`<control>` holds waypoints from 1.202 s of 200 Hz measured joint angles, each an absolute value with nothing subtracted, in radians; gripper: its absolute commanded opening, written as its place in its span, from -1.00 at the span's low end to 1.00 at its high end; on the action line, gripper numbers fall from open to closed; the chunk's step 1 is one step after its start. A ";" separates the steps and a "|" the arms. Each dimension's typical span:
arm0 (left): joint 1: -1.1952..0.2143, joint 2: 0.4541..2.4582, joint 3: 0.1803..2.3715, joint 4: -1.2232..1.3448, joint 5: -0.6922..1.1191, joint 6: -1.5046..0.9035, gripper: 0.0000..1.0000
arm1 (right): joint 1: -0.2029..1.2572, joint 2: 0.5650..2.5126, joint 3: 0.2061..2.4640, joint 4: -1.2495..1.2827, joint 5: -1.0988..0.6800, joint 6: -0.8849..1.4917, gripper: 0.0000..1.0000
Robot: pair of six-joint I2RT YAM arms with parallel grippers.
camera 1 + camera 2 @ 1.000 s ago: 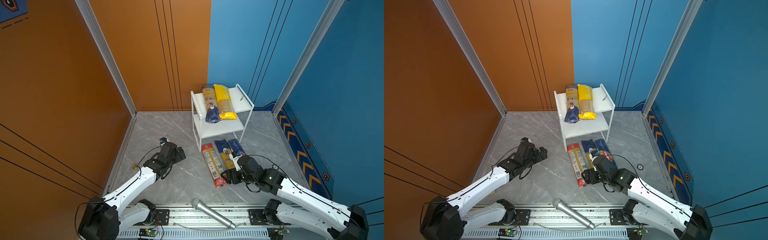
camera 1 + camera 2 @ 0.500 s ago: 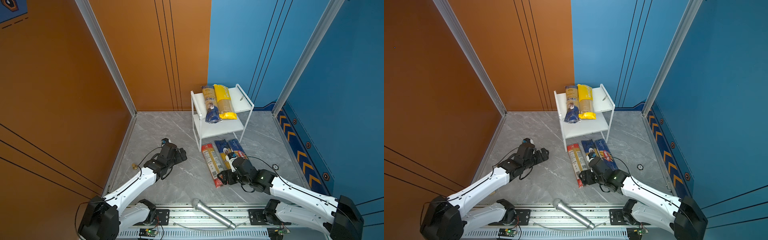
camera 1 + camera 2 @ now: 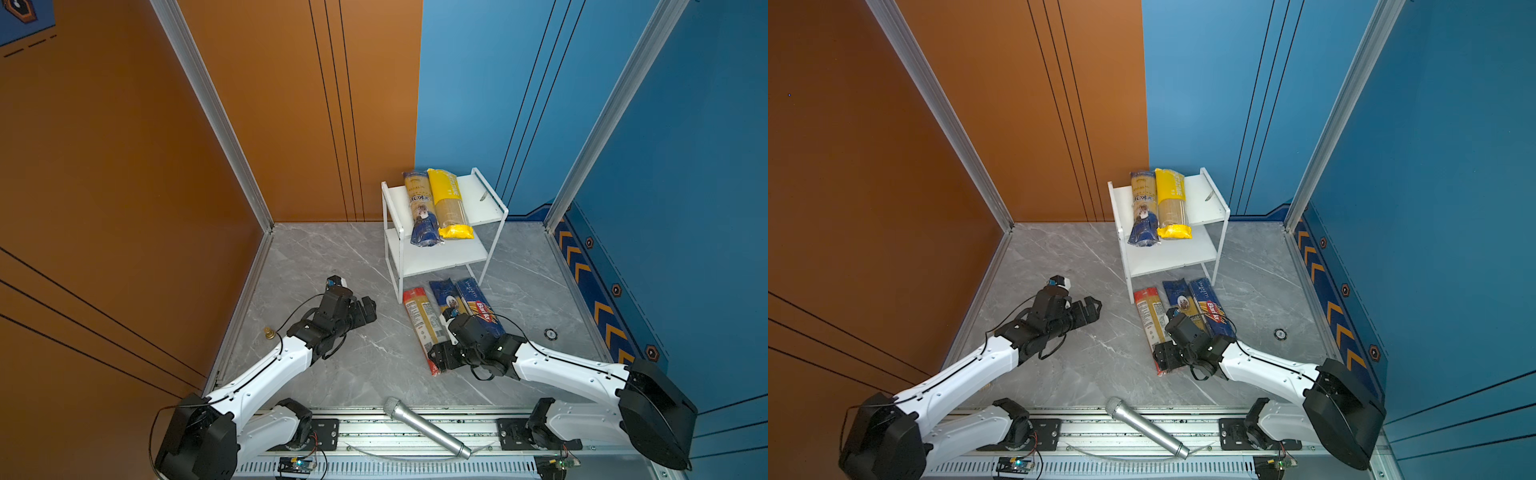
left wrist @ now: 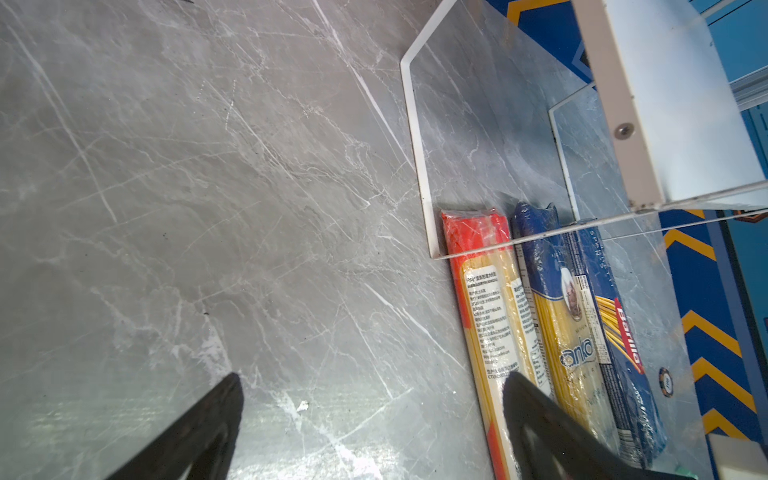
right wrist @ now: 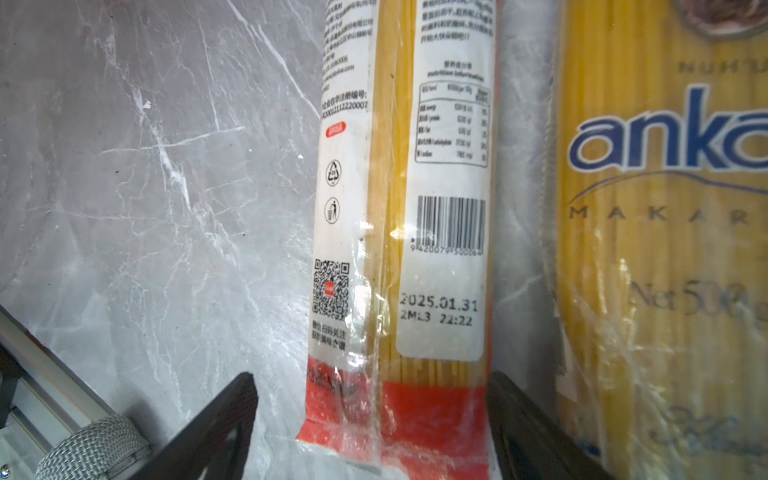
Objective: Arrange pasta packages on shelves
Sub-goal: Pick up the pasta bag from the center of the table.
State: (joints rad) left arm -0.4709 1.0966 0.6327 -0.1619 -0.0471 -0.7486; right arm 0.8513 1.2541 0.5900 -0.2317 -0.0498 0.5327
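Shifting right hand [image 5: 372, 376] astride red bag [image 5: 399, 208]

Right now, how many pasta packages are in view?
5. On the rack's top board: one ankara bag, the yellow bag. On the marble before it: red bag, second ankara bag, Barilla bag. None seems hidden.

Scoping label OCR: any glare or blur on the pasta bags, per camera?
Right wrist view: red bag sharp, barcode and date readable, glints on its wrinkled plastic; ankara bag softer, hazed by glare over the net-weight print. Left wrist view: bright sheen on the floor, Barilla bag logo legible. Both top views: even light, soft shadows, fine print too small to read.
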 measured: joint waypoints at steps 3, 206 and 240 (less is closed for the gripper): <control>-0.471 1.096 0.632 -0.160 -0.047 -0.749 0.96 | 0.851 1.256 0.590 -0.230 -0.050 0.532 0.69; -0.470 1.181 0.561 -0.021 0.006 -0.780 0.96 | 0.910 1.398 0.590 -0.117 0.092 0.469 0.70; -0.470 1.188 0.561 -0.009 0.021 -0.780 0.96 | 0.928 1.410 0.585 -0.096 0.124 0.467 0.70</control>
State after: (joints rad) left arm -0.4702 1.1877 0.5610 -0.0090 0.0212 -0.7799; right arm 0.9279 1.4101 0.5854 -0.0963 0.1242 0.4675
